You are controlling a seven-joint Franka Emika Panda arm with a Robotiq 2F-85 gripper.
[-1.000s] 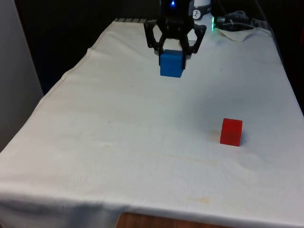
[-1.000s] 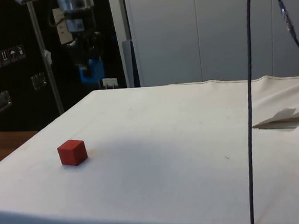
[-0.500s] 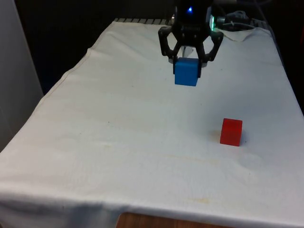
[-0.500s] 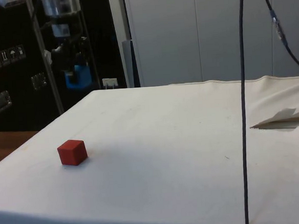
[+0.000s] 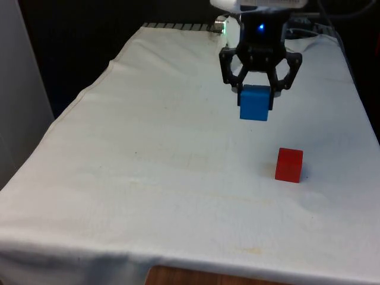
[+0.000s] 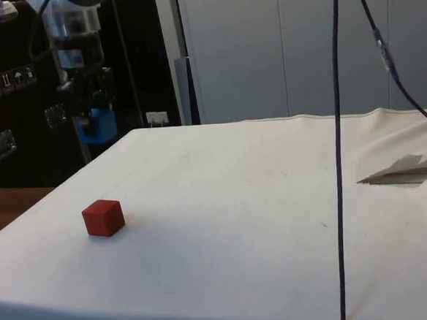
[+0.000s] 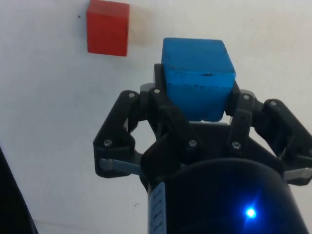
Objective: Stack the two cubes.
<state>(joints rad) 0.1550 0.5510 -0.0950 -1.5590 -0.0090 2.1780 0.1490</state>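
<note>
I have the jaws (image 5: 256,95) clamped on the blue cube (image 5: 256,103), held above the tabletop (image 5: 148,154). The red cube (image 5: 289,164) sits on the cloth, nearer the front camera and toward the front view's right of the blue cube.

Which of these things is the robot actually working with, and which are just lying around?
Part of the job:
- blue cube, held off the table in the gripper
- red cube, alone on the white cloth

Just lying about:
- hanging black cable
- folded bit of cloth at the table's edge
</note>
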